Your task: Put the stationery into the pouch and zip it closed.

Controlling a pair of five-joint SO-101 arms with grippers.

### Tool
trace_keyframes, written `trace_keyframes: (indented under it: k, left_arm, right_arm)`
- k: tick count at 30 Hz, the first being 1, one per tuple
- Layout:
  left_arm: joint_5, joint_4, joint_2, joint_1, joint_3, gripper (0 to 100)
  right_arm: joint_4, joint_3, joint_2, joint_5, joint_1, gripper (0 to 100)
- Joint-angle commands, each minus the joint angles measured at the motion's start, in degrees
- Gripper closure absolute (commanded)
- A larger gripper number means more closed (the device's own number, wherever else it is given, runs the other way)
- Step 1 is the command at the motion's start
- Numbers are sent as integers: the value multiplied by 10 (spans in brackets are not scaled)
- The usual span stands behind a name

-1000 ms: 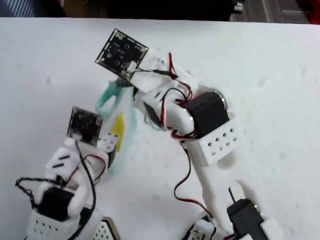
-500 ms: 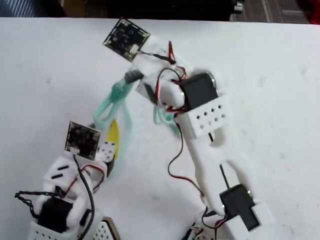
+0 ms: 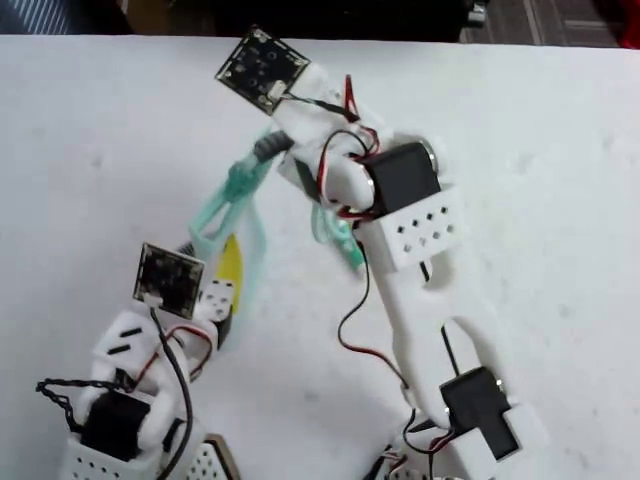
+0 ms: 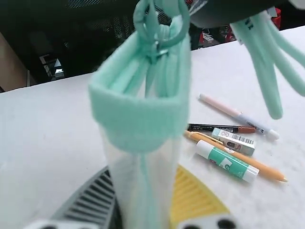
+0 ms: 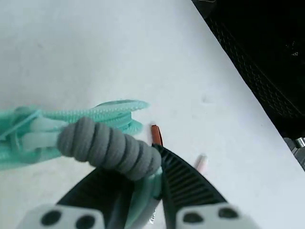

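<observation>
A mint-green pouch (image 3: 228, 200) with a see-through body is stretched between my two grippers above the table. In the left wrist view my left gripper (image 4: 143, 195) is shut on the pouch (image 4: 140, 114), gripping its lower end between a grey and a yellow finger (image 4: 195, 202). My right gripper (image 5: 143, 186) is shut on the grey ribbed zipper pull (image 5: 109, 148) at the pouch's far end (image 3: 268, 148). Loose stationery lies on the table beyond the pouch: a pink pen (image 4: 233, 114), a brown pen (image 4: 219, 128), an eraser (image 4: 233, 140), a glue stick (image 4: 226, 162) and an orange pencil (image 4: 259, 167).
A mint strap (image 3: 335, 235) hangs from the pouch under the right arm and dangles in the left wrist view (image 4: 267, 71). The white table (image 3: 540, 150) ends at a dark far edge. Red and black cables run along the right arm (image 3: 345, 330).
My right gripper has moved toward the table's far edge with the zipper pull, drawing the pouch out longer. The left gripper has stayed nearly in place.
</observation>
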Motion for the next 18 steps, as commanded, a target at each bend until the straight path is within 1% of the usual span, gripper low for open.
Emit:
trace_keyframes:
  k: [1,3,14,18]
  left_arm:
    - [-2,14,2,5,3,977]
    - [-2,14,2,5,3,978]
    - [-2,14,2,5,3,978]
    - [-2,14,2,5,3,978]
  right_arm:
    - [-33,-25,-4,-28,13,981]
    - [-53,-22,-3,-46,13,981]
    - [-124,-25,58,-47,15,981]
    - [-153,-25,73,-49,32,981]
